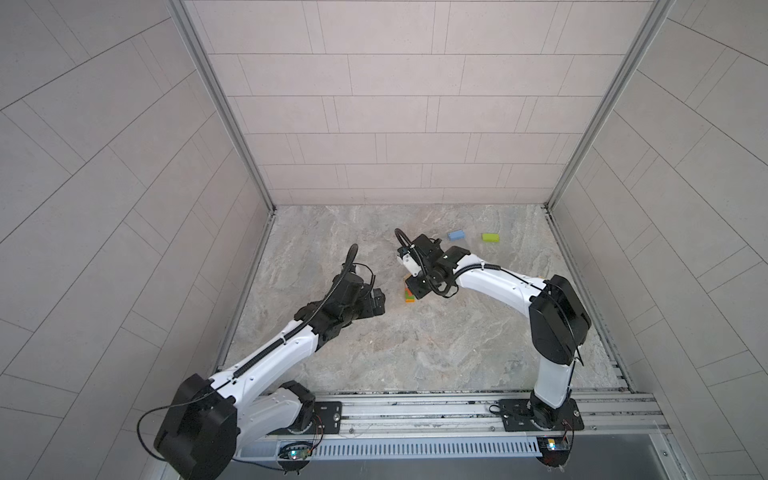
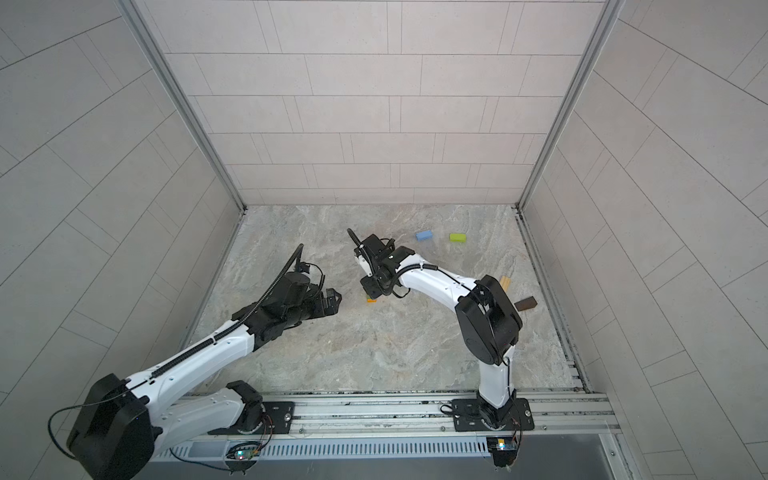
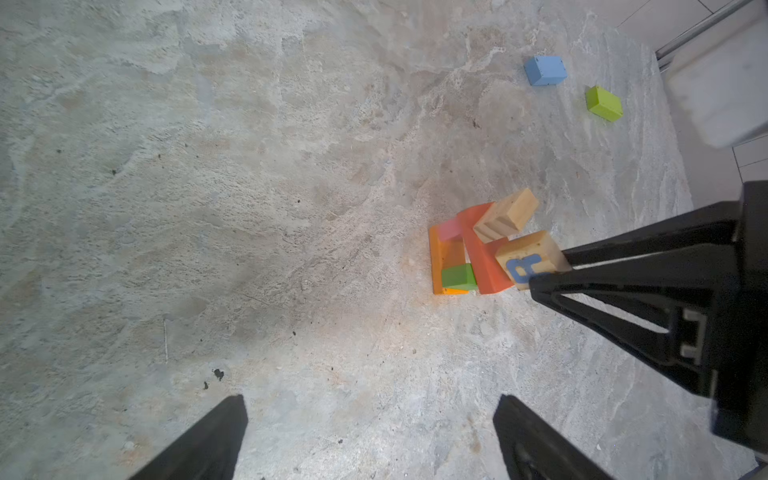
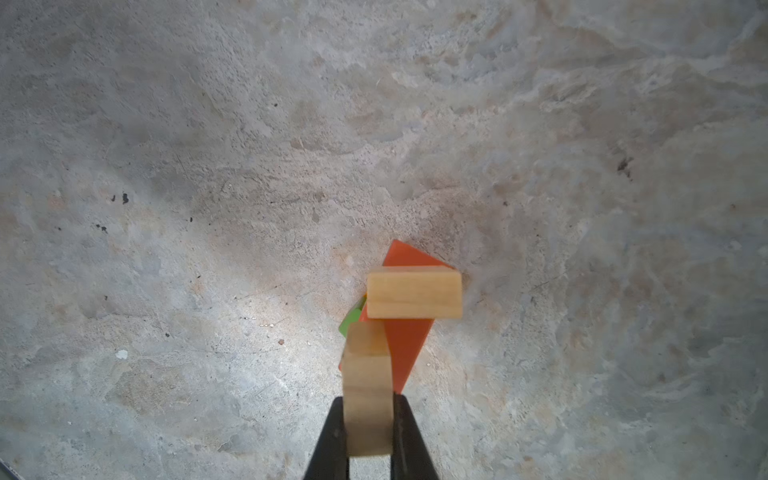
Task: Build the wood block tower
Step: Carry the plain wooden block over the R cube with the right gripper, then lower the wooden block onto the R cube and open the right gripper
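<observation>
Near the middle of the marbled table (image 1: 374,353): tower (image 3: 465,257), low and crooked. Orange slab (image 3: 436,266) at base; pink block (image 3: 451,228) and green block (image 3: 457,276) on it; red-orange bar (image 3: 486,266) laid across those; grooved tan block (image 3: 505,216) on one end of the bar. By the bar's other end: tan cube (image 3: 528,262) with blue letter R, pinched between the narrow-set fingers of the right gripper (image 4: 369,401); contact with the bar not discernible. To the tower's left, apart from it: left gripper (image 3: 370,419), spread wide, empty. At the table's far side: blue block (image 1: 456,235), lime block (image 1: 491,237), lying apart. Beside the right arm (image 2: 436,282), near its elbow: plain tan block (image 2: 505,283), dark brown block (image 2: 525,304).
</observation>
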Action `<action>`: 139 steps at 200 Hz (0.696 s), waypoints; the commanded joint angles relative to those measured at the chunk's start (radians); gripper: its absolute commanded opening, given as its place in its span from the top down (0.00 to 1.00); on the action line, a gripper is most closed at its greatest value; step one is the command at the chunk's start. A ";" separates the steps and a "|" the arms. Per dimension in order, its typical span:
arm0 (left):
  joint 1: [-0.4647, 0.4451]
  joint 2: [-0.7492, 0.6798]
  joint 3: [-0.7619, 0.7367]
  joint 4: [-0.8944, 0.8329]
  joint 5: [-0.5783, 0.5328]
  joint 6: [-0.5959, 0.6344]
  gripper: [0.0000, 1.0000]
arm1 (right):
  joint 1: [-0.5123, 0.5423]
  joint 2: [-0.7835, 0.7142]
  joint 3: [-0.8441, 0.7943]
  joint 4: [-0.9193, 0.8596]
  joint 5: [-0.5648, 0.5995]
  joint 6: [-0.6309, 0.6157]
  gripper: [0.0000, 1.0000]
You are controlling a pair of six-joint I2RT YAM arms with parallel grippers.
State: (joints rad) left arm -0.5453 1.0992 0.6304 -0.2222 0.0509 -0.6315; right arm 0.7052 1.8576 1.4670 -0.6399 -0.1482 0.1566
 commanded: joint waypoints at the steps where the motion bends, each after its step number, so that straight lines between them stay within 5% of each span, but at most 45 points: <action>1: 0.005 -0.016 -0.003 -0.005 -0.009 0.007 0.01 | 0.007 0.012 0.025 -0.036 0.014 -0.037 0.92; 139: 0.008 -0.019 -0.011 -0.003 -0.009 0.007 0.01 | 0.007 0.037 0.030 -0.039 0.015 -0.075 0.92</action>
State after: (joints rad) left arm -0.5434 1.0992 0.6296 -0.2222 0.0509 -0.6315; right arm 0.7052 1.8736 1.4933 -0.6621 -0.1486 0.1040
